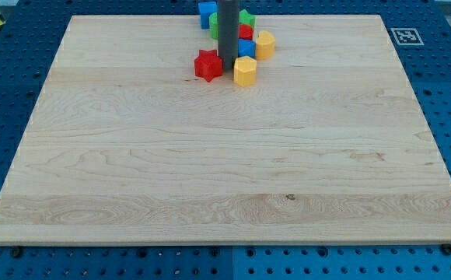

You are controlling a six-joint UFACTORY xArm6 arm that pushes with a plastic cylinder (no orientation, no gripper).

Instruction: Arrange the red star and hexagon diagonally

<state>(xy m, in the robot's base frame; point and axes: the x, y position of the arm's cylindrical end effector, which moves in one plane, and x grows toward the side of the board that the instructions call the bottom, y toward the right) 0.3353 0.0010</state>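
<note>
Where the bench point(225, 179) nears the view's bottom it bears no blocks; all of them lie by its far edge. Nearest are the red star point(208, 65) and, on the view's right of it, a yellow hexagon point(245, 71), set apart with a gap between them. My tip point(227, 62) stands in that gap, just beside the star and close to the hexagon. The arm carries no fingers, only the bare rod, so nothing is gripped.

Behind the tip come a blue block point(247, 48), a second yellow block point(265, 45), a red block point(245, 32), a green block point(246, 17) and, at the far edge, another blue block point(207, 11).

Risks, as judged:
- A push towards the view's top would probably drive the star or the hexagon into the crowded cluster and shift several blocks at once.
- A glancing push on a star point would probably spin the star rather than slide it.
- Blocks at the far edge could be pushed off the bench.

Uncertain or hidden:
- The rod covers the cluster's middle. A sliver of green on the rod's left may be another block.
- The red block's shape is unclear, so the hexagon meant may be red or yellow.
- Contact between tip and star cannot be settled.
</note>
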